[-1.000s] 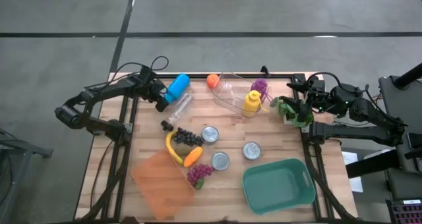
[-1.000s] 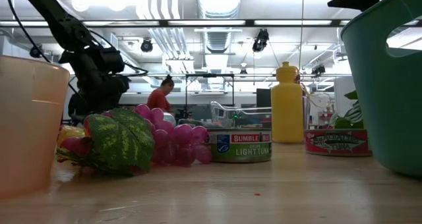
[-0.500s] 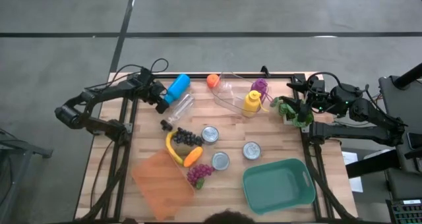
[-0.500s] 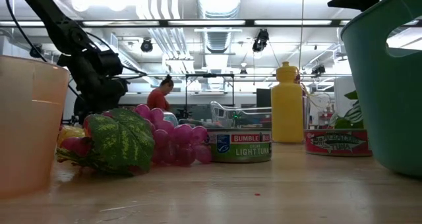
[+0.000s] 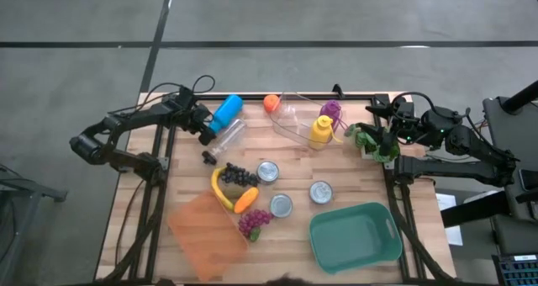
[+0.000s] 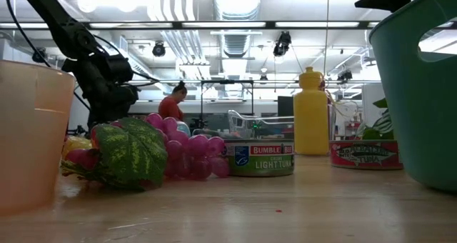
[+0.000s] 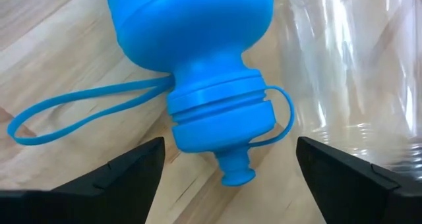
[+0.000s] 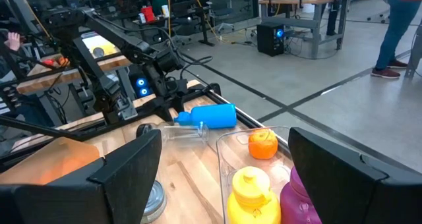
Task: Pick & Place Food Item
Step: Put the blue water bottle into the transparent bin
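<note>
The left gripper (image 5: 204, 128) is sitting low with its fingers spread apart on both sides of the cap of the blue bottle (image 7: 198, 66), probably lining up to grasp it. The bottle is lying on its side near the table's (image 5: 353, 193) far left corner. The right gripper (image 5: 385, 137) is waiting at the right edge, fingers apart, beside the leafy greens (image 5: 370, 143).

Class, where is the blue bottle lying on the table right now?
In the high view, the blue bottle lies on its side at the table's far left, beside a clear bottle, with the open left end effector at its cap.

Person (image 6: 173, 103) in bkgd, beyond wood table (image 5: 353, 172) w/ clutter.
</note>
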Robot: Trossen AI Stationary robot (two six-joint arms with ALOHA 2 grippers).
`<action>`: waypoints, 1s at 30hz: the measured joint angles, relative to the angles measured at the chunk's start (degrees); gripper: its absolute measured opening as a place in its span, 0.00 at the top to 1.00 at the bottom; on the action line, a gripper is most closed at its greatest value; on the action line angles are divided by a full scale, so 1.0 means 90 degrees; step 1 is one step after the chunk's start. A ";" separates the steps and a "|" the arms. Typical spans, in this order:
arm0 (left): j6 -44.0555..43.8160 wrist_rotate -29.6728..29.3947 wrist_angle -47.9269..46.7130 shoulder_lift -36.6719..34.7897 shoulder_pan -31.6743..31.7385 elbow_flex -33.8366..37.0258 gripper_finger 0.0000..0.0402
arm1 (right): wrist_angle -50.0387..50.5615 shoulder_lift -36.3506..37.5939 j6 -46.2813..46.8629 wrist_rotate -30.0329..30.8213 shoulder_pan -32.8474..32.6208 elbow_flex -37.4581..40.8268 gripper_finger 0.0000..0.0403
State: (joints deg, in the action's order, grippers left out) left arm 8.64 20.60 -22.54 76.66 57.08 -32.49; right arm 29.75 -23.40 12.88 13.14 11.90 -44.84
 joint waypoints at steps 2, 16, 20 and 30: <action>-0.0020 -0.0019 0.0008 0.0000 0.0000 0.0000 0.13 | 0.0000 0.0000 0.0000 0.0000 0.0000 0.0000 0.18; -0.0357 -0.0074 0.0153 0.0002 0.0000 0.0002 0.02 | 0.0001 0.0000 0.0000 0.0001 0.0000 0.0000 0.18; -0.0349 -0.0075 0.0150 0.0002 -0.0005 0.0005 0.07 | 0.0001 0.0000 0.0000 -0.0001 0.0000 0.0002 0.18; -0.0519 -0.0165 0.0364 0.0002 -0.0017 0.0005 0.15 | 0.0001 0.0002 0.0000 0.0001 0.0000 0.0000 0.18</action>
State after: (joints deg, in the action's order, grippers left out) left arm 3.97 19.12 -19.27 76.69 56.93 -32.45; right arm 29.76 -23.38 12.88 13.15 11.90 -44.84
